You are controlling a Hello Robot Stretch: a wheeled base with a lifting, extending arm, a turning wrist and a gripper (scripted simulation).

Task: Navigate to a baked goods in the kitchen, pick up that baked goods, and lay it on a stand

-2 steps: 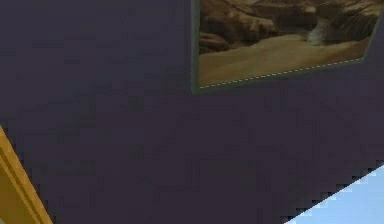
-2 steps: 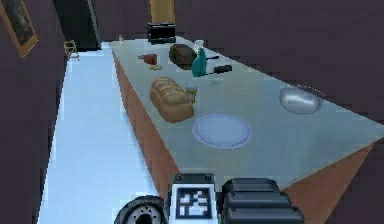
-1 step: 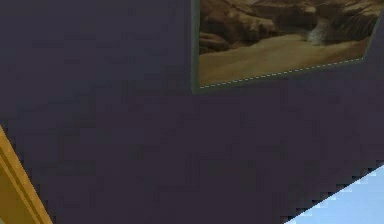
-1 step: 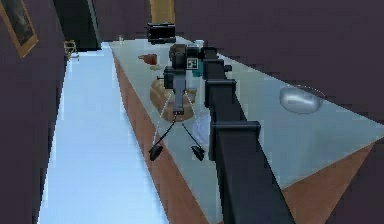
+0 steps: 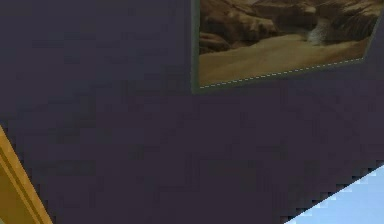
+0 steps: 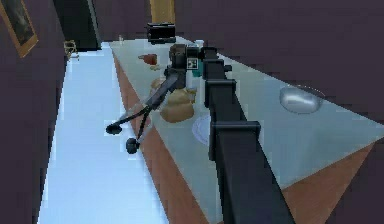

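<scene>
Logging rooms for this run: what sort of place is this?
Probably a kitchen or dining area: a long counter carries a bowl and a bread-like lump, and a framed landscape picture hangs on the dark wall.

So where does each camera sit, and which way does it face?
Forward view: on the robot, facing ahead and down at a dark purple wall and framed landscape picture.
Arm side view: on the robot's body, facing sideways over a long pale-topped table; dark square arm and gripper show.
Shared: purple wall, pale blue floor.
</scene>
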